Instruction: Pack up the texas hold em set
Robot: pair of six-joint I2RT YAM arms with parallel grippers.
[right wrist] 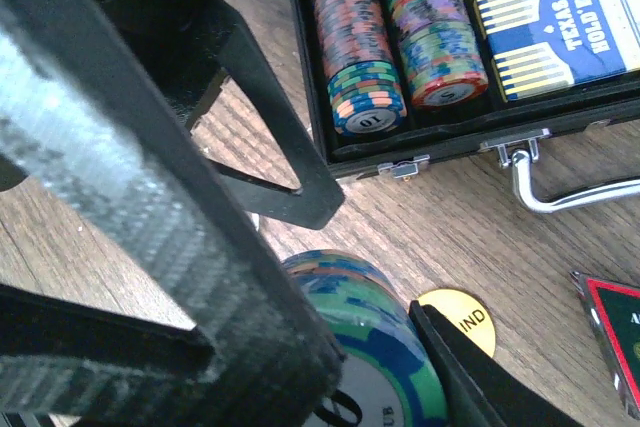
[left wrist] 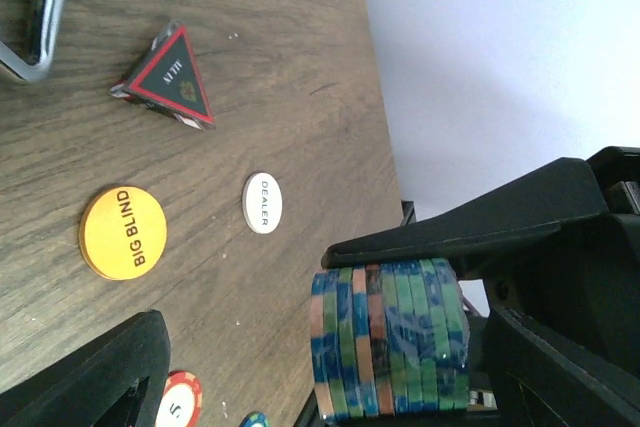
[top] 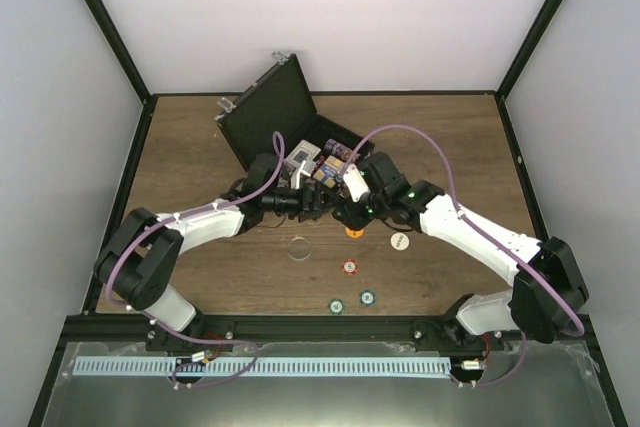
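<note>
**A:** The open black briefcase [top: 262,112] is sitting on the tabletop. Just off its handle side, the right gripper [right wrist: 375,347] is clamping its jaws on a blue-and-green chip stack [left wrist: 390,352], seemingly by the rims. The left gripper [top: 300,202] is hovering beside it, jaws spread wide, holding nothing.

**B:** Those chips are looking stiff yet slick, so I'm judging the end faces safer. The left wrist is showing the stack's whole length; the right wrist is showing the briefcase's filled chip rows [right wrist: 355,37].
</note>
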